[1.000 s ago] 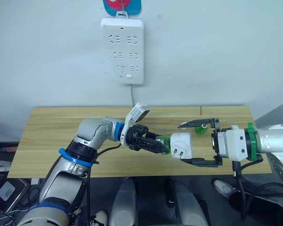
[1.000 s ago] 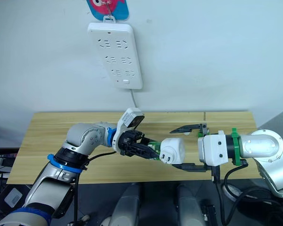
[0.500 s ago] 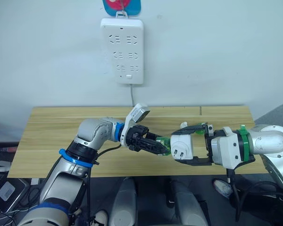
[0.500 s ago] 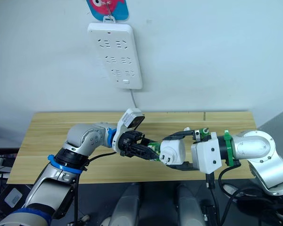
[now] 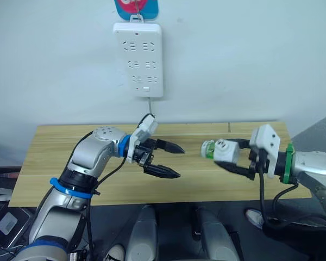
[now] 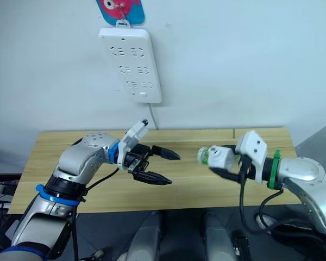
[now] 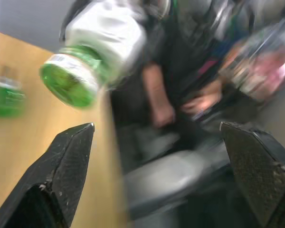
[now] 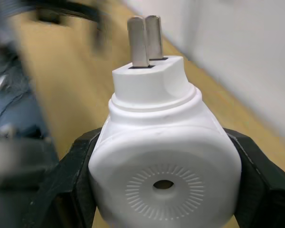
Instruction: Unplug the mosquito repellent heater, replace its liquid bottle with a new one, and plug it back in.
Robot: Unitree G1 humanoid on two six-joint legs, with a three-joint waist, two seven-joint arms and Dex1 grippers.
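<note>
My right gripper (image 5: 225,154) is shut on the white mosquito repellent heater (image 5: 227,150) and holds it above the table's right part. A green liquid bottle (image 5: 207,149) is seated in the heater's end and points toward my left gripper. I cannot tell whether this bottle is the old one or the new one. In the right wrist view the heater (image 8: 164,142) sits between both fingers (image 8: 78,183) with its two prongs (image 8: 145,40) sticking out. My left gripper (image 5: 180,162) hangs open and empty a short way left of the bottle. A second green bottle (image 7: 4,97) shows blurred on the table.
A long white power strip (image 5: 137,58) hangs on the wall above the table's back edge, its cable running down behind the wooden table (image 5: 54,157). The table's left half is bare wood.
My left gripper has let go of the green bottle, opened and drawn back to the left. My right gripper has shut on the heater and carried it to the right, turning it.
</note>
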